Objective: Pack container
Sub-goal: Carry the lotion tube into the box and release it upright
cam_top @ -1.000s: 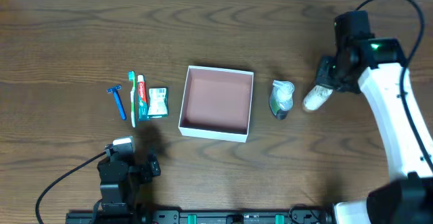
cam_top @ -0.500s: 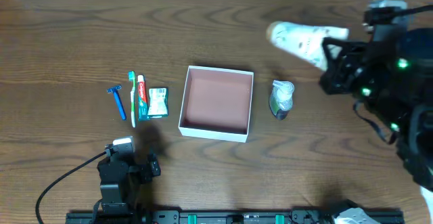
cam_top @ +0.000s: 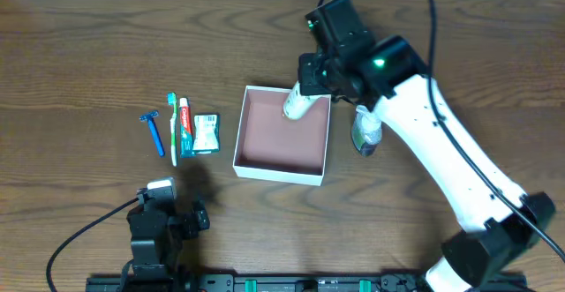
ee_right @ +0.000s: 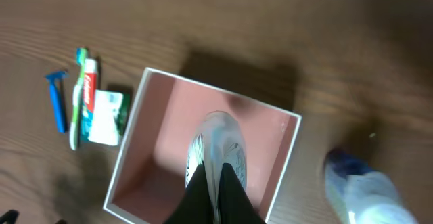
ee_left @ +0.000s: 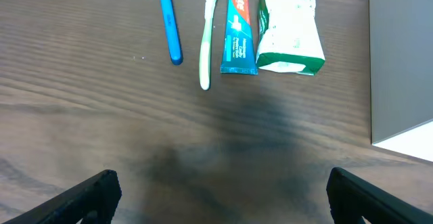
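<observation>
The right tool [cam_top: 309,85] was clamped on a white bottle [cam_top: 297,105] over the back right corner of the box [cam_top: 265,170], which sat mid-way across the surface. It should be lowered toward the bare centre, clear of the walls, before release. The left tool [ee_left: 220,200] stood open, idle.

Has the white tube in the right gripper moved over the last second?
Yes. The white tube went left, from right of the clear packet to above the container.

The container [cam_top: 269,142], a square shallow box with thin white walls and pinkish-brown inside, sits flat, open side up.
</observation>
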{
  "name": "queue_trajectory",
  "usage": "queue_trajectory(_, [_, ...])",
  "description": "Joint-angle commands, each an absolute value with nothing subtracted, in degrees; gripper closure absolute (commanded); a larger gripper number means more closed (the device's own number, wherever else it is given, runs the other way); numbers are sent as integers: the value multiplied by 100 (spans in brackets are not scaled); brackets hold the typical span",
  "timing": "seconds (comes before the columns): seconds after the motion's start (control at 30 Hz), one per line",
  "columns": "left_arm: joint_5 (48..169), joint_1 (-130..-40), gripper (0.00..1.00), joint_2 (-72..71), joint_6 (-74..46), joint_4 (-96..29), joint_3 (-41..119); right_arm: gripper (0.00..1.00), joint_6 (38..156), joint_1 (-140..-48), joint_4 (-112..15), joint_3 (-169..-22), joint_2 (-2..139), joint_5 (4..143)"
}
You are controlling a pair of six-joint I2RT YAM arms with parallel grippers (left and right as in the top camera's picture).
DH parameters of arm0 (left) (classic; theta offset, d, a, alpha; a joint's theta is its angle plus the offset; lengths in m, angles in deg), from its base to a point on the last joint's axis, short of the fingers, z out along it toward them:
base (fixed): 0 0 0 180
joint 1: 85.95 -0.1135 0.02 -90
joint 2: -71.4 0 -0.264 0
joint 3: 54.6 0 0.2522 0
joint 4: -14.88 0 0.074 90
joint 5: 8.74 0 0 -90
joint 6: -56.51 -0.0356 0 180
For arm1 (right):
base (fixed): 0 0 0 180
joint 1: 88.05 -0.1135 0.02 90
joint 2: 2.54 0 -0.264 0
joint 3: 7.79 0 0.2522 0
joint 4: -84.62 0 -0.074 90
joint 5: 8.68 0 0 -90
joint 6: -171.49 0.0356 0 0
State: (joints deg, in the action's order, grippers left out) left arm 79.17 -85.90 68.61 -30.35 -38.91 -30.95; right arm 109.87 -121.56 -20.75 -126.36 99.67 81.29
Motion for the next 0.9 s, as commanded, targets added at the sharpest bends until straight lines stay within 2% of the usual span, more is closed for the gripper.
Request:
queue_trajectory(0.0, [7915, -8620, 2, 6898, -3026, -3904, -3173, 99, 11166, -12170, -2117, -12741, 10031, 8148])
queue_trajectory(0.27, [7915, -8620, 2, 6898, -3026, -3904, -3173, 99, 11136, -12139, -1863, -12741, 10422, 8800])
queue_trajectory(0.37, [7915, -8620, 2, 6898, -3026, -3904, -3173, 96, 11120, -12150, -1754, -12741, 10444, 9160])
queue_trajectory(0.5, [7915, -8620, 2, 6898, -3026, -3904, -3173, 86, 11103, -12143, -1818, -12741, 10444, 9219])
queue_trajectory(0.57, [7915, -8620, 2, 6898, -3026, -3904, -3173, 78, 11103, -12143, -1820, -12739, 10444, 9178])
queue_trajectory(0.67, [7915, -8620, 2, 6898, -3026, -3904, -3173, 60, 11101, -12145, -1820, -12739, 10444, 9141])
queue_trajectory(0.87, [7915, -8620, 2, 6898, -3026, -3904, -3173, 54, 10867, -12143, -2038, -12800, 10293, 9138])
